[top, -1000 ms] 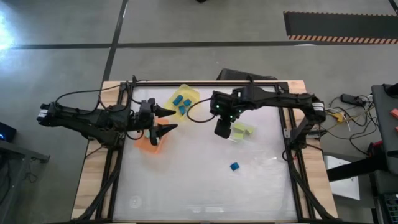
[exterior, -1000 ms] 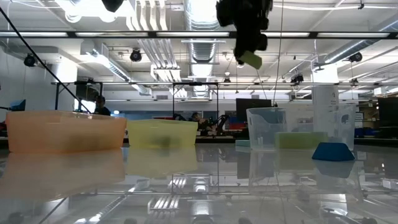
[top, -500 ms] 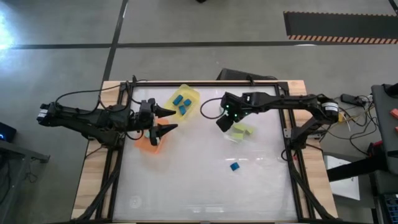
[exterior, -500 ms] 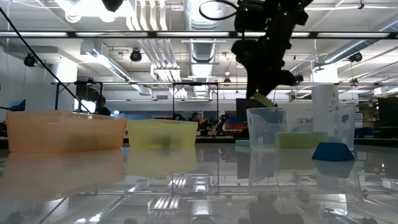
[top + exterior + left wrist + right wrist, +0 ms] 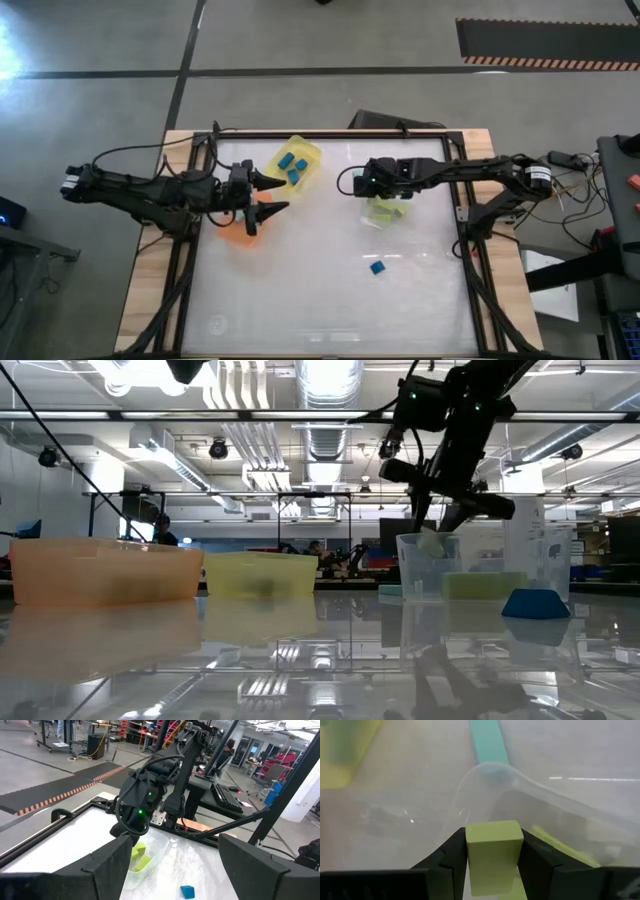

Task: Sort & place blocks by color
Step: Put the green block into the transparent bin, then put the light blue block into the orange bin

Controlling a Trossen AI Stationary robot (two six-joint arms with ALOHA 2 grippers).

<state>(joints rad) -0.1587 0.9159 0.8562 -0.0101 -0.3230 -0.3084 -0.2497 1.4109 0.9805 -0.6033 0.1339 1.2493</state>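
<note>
My right gripper [image 5: 374,187] [image 5: 437,528] is shut on a yellow-green block [image 5: 493,854] and slants down over the clear dish [image 5: 390,213] [image 5: 440,568]. Two more yellow-green blocks [image 5: 140,857] lie in that dish. A dark blue block [image 5: 377,267] [image 5: 535,603] rests flat on the table nearer the front. Several dark blue blocks [image 5: 293,165] lie in the yellow bin [image 5: 312,152]. My left gripper [image 5: 272,193] [image 5: 175,842] hangs open and level above the orange bin [image 5: 238,235], with nothing between its fingers. My right gripper pinches the yellow-green block by two opposite side faces [image 5: 470,855] between its two fingers. The fingers come slanting down from above. The block [image 5: 432,542] is lifted clear at the height of the clear dish's rim, its free end toward the dish.
The orange bin [image 5: 105,570] and the yellow bin [image 5: 262,575] stand at the table's far left. A light teal block [image 5: 487,740] lies on the table just beyond the clear dish. The table's near half holds only the dark blue block.
My right gripper has come down from high above the table to the clear dish and has rolled its wrist on the way. It has kept the yellow-green block between its fingers, and the block has come down to the dish's rim.
</note>
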